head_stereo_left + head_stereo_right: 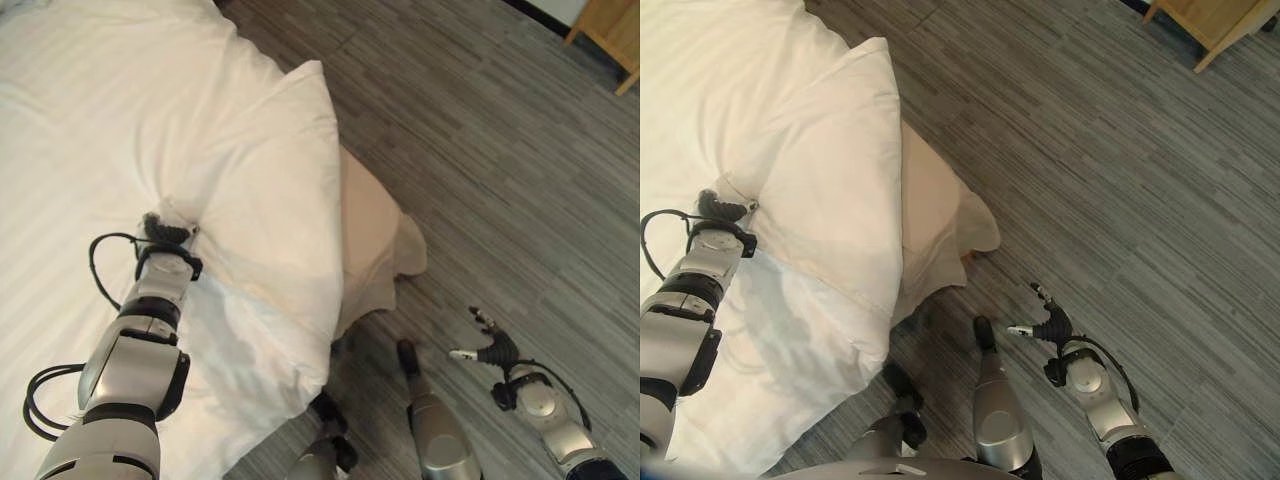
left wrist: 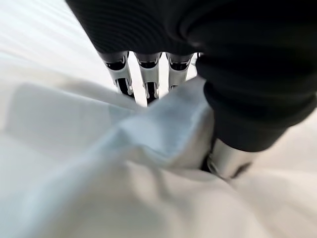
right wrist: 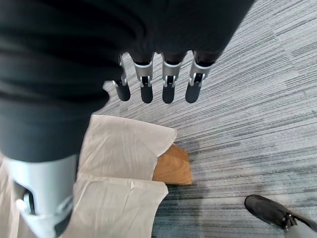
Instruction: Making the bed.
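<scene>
A white duvet (image 1: 270, 170) lies rumpled over the bed, and its corner hangs past the bed's edge. My left hand (image 1: 165, 232) rests on the bed at a raised fold of the duvet (image 2: 168, 129). In the left wrist view the fingers (image 2: 148, 79) and thumb are closing around this fold. My right hand (image 1: 495, 350) hangs over the floor to the right of the bed, away from the bedding. Its fingers (image 3: 168, 84) are straight and hold nothing.
A beige bed skirt (image 1: 375, 240) hangs below the duvet at the bed's corner, with a wooden bed leg (image 3: 173, 166) under it. Grey striped floor (image 1: 500, 150) stretches to the right. Wooden furniture (image 1: 610, 30) stands at the far right.
</scene>
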You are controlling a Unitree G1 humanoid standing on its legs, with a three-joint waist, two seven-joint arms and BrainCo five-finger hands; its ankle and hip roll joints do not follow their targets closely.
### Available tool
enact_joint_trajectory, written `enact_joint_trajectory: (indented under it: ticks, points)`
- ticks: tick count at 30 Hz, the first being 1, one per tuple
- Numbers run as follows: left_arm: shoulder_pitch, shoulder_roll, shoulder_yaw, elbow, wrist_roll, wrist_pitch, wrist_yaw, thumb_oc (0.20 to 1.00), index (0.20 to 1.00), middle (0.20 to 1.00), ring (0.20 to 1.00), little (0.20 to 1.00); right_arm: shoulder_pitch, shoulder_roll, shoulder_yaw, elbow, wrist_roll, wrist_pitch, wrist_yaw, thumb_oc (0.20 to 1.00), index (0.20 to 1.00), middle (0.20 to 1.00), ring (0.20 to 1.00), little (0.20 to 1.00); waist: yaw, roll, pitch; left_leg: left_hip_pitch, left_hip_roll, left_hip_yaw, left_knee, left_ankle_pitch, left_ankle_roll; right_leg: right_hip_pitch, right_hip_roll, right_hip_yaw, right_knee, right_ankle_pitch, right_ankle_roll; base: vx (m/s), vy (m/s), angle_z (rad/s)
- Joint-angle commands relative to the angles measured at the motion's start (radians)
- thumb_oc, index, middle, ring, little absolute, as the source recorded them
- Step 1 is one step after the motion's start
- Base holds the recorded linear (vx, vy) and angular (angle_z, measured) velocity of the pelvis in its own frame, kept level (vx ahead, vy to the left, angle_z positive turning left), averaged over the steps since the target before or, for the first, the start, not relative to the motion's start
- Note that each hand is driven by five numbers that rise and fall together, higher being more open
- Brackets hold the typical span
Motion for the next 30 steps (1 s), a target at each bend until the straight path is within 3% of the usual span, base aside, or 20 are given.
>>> enact_joint_trajectory:
  ticks: [1,6,19,25,30]
  points:
    - [-0.091,-0.154,-0.016,-0.076,-0.03,-0.08,-0.038,0.2,0.2,0.2,0.2,0.2,0.022,-0.032,-0.002,-0.022,0.0,-0.033,-0.012,1.0,1.0,1.0,1.0,1.0,-0.031,0.026,-0.038,0.132,0.093,-0.026,0.013,-0.065,-0.074,-0.02,-0.025,-0.014,0.014,-0.031,0.088,0.03,-0.014,0.11]
    - [-0.062,-0.212,-0.054,-0.287,-0.003,-0.074,-0.021,0.2,0.2,0.2,0.2,0.2,0.042,-0.022,0.001,0.014,-0.025,-0.009,-0.007,1.0,1.0,1.0,1.0,1.0,-0.002,0.023,-0.06,0.192,0.088,-0.044,0.013,-0.08,-0.069,0.068,-0.035,-0.045,0.011,-0.051,0.084,0.04,-0.018,0.22]
    - [-0.022,-0.207,-0.071,-0.527,0.043,-0.062,-0.036,0.2,0.2,0.2,0.2,0.2,0.072,0.011,-0.007,0.056,-0.049,0.02,0.014,1.0,1.0,1.0,1.0,1.0,0.041,-0.016,-0.14,0.262,0.075,-0.082,0.013,-0.099,-0.058,0.182,-0.053,-0.088,0.011,-0.067,0.085,0.01,-0.007,0.07]
    - [-0.027,-0.282,-0.106,-0.548,-0.026,-0.086,-0.07,0.2,0.2,0.2,0.2,0.2,0.076,0.015,-0.012,0.072,-0.047,0.027,0.006,1.0,1.0,1.0,1.0,1.0,0.016,-0.014,-0.153,0.279,0.069,-0.072,0.013,-0.106,-0.054,0.193,-0.055,-0.075,0.011,-0.068,0.086,0.0,0.008,0.0]
    - [-0.057,-0.41,-0.182,-0.473,-0.045,-0.102,-0.112,0.2,0.2,0.2,0.2,0.2,0.064,0.013,0.005,0.129,-0.077,0.041,-0.015,1.0,1.0,1.0,1.0,1.0,-0.058,0.012,-0.147,0.294,0.06,-0.013,0.013,-0.126,-0.045,0.128,-0.048,0.007,0.017,-0.051,0.095,0.0,0.06,-0.34]
